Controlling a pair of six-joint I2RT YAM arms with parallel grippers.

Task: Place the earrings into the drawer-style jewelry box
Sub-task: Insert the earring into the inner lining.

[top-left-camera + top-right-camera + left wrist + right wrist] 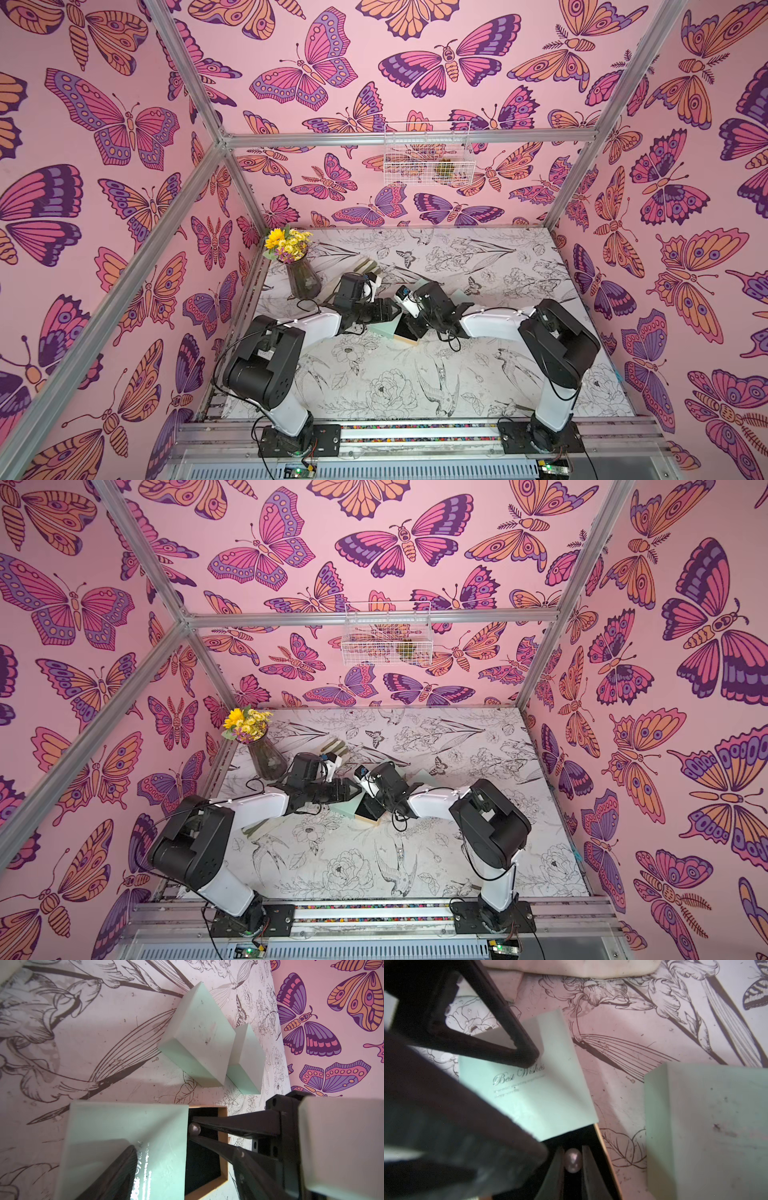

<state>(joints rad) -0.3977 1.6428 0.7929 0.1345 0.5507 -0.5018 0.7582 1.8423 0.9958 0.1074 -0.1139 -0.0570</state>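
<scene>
Three mint boxes [199, 1036], one pearl earring [194, 1128], one flower vase [303, 278], one wire basket [428, 153]

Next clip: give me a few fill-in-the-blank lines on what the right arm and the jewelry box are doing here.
The right gripper is shut on a ___ earring.
It holds the earring over the open ___ of the jewelry box, lined in black.
Silver lettering on its mint sleeve reads Best ___.
In the left wrist view, ___ more mint boxes lie side by side on the table.

Missing words: pearl; drawer; Wishes; two.
</scene>
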